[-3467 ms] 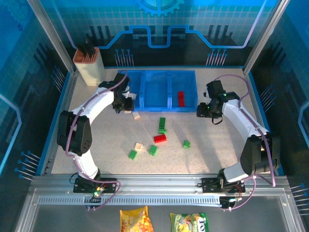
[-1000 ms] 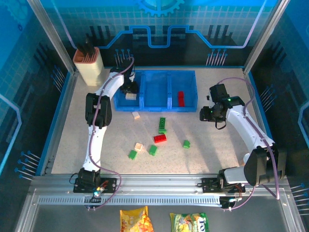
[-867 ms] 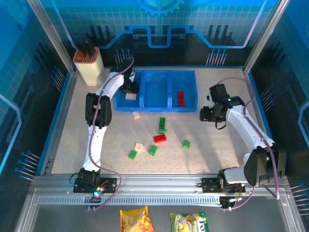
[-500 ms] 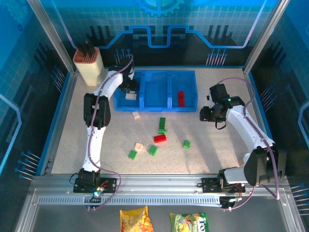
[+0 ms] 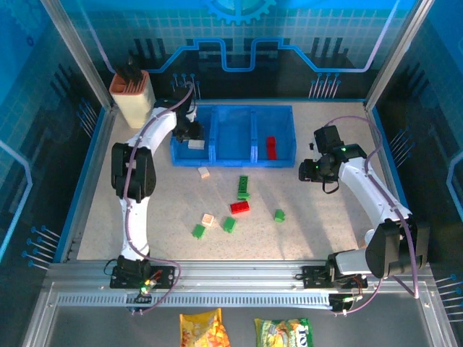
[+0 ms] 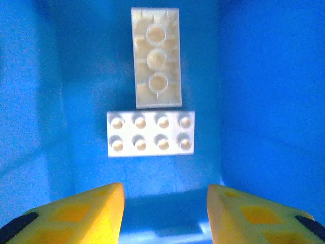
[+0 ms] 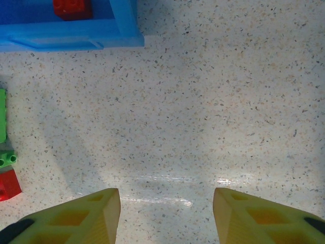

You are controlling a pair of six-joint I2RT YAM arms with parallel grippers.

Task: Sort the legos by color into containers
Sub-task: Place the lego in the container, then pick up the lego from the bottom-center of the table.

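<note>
The left gripper [image 6: 165, 206] is hanging over the left compartment of the blue tray [image 5: 235, 161], its yellow fingers [image 6: 76, 213] spread wide with nothing between them. Below it, 2 pieces are lying on the compartment floor: a studs-up cream brick [image 6: 151, 133] and a flipped cream brick [image 6: 156, 57] showing its hollow side. They are just beside each other, possibly touching. A binned red brick [image 5: 271, 147] is sitting in the right compartment.

The right gripper [image 7: 165, 203] is hovering over the bare table [image 7: 228, 101] just off the tray's right end, its jaws wide and empty.

In front of the tray, 8 legos are lying loose: a near cream brick [image 5: 204, 173], a long green brick [image 5: 243, 186], a small green brick at its near end, a loose red brick [image 5: 239, 207], a right green brick [image 5: 279, 215], a low cream brick [image 5: 208, 219], a middle green brick [image 5: 229, 224] and a left green brick [image 5: 198, 231].
</note>
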